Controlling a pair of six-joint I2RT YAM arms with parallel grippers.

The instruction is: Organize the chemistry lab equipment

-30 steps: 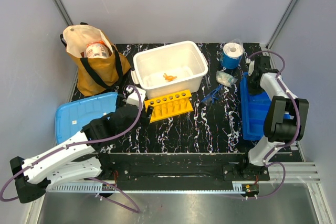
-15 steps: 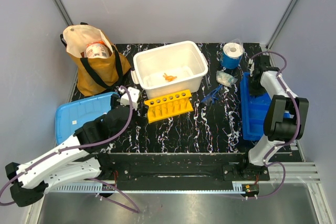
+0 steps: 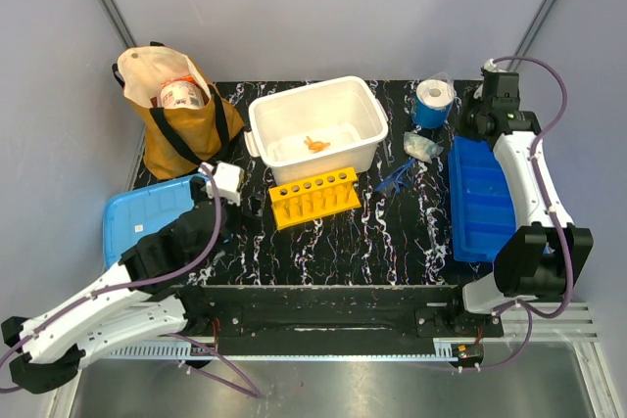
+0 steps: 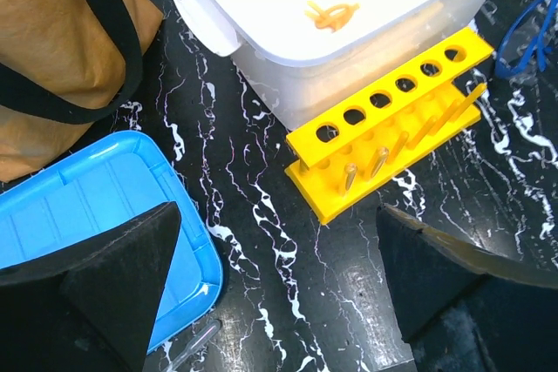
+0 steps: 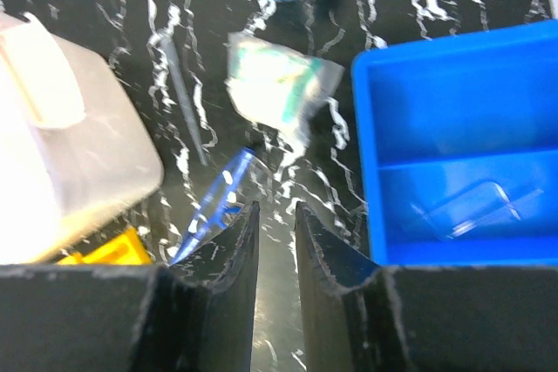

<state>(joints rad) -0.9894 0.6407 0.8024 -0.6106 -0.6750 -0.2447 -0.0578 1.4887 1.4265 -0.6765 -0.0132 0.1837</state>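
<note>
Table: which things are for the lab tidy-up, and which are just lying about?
For the job: safety glasses, clear packet, orange knotted piece, thin clear tube, yellow rack.
Just lying about: brown bag, blue roll.

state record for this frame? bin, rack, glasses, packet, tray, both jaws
bin: white, no lid, holds orange piece
rack: yellow, just in front of bin, no tubes seen in it
glasses: blue frame, on table right of rack
packet: on table between bin and tray
tray: dark blue, right side, one small clear item inside
left jaws: wide apart, empty
right jaws: narrow gap, empty
</note>
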